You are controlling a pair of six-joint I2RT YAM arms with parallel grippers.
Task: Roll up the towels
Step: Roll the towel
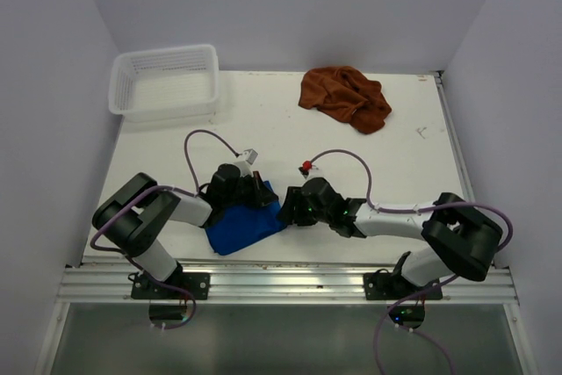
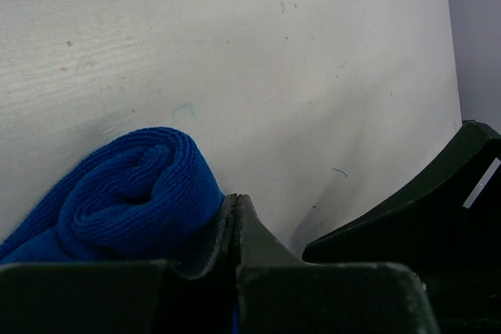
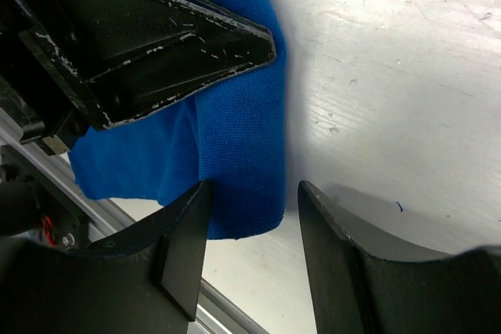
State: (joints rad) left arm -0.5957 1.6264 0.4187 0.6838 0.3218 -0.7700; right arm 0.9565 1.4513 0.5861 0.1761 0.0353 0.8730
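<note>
A: Lying where, the blue towel (image 1: pixel 246 227)?
B: It's lying mid near edge of the desk (image 1: pixel 369 142), part-rolled, long axis slanting left to right. The left gripper (image 2: pixel 236 207) is pressing on it, jaws together; the right gripper (image 3: pixel 252 187) is straddling its end, jaws parted, unclamped.
A: The brown towel (image 1: pixel 345 98)?
B: Sitting crumpled at the far edge.

**Royal blue and rust on white**

The blue towel (image 2: pixel 133 193) is a solid royal blue with a fine ribbed weave. The rust-brown towel (image 1: pixel 345 98) is one even, plain shade. The basket (image 1: pixel 163 82) is white, its walls a grid of mesh. The tabletop (image 1: pixel 263 129) is white, flecked with faint scuffs and small dark specks. The left tool (image 2: pixel 237 209) and the right tool (image 3: pixel 254 193) are black, the left one's edges scratched pale. The arms (image 1: pixel 395 221) mix black and white, and their cables (image 1: pixel 198 142) are purple.
</note>
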